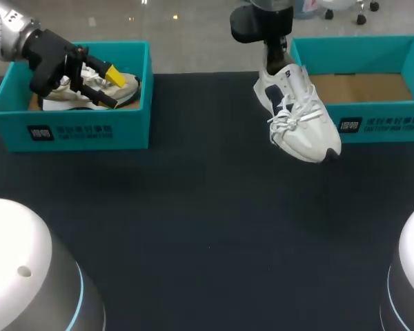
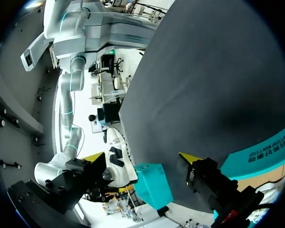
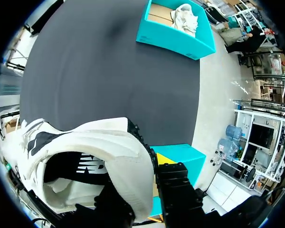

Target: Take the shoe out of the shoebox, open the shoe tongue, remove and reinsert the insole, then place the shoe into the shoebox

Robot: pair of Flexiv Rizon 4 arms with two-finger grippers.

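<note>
A white shoe with dark side marks (image 1: 298, 117) hangs toe-down above the table, just left of the right teal shoebox (image 1: 372, 124). My right gripper (image 1: 276, 54) is shut on its heel collar; in the right wrist view one finger (image 3: 167, 167) presses the outside of the shoe (image 3: 95, 156) and the other is hidden inside it. The right shoebox shows only its cardboard floor. My left gripper (image 1: 100, 84) hovers open over a second white shoe (image 1: 69, 100) lying in the left teal shoebox (image 1: 90, 131). In the left wrist view its fingers (image 2: 92, 157) stand wide apart.
The black table (image 1: 207, 221) spreads out in front of both boxes. The left shoebox (image 3: 173, 35) with its shoe lies across the table from the right gripper. The hanging shoe's toe is close to the right box's front left corner.
</note>
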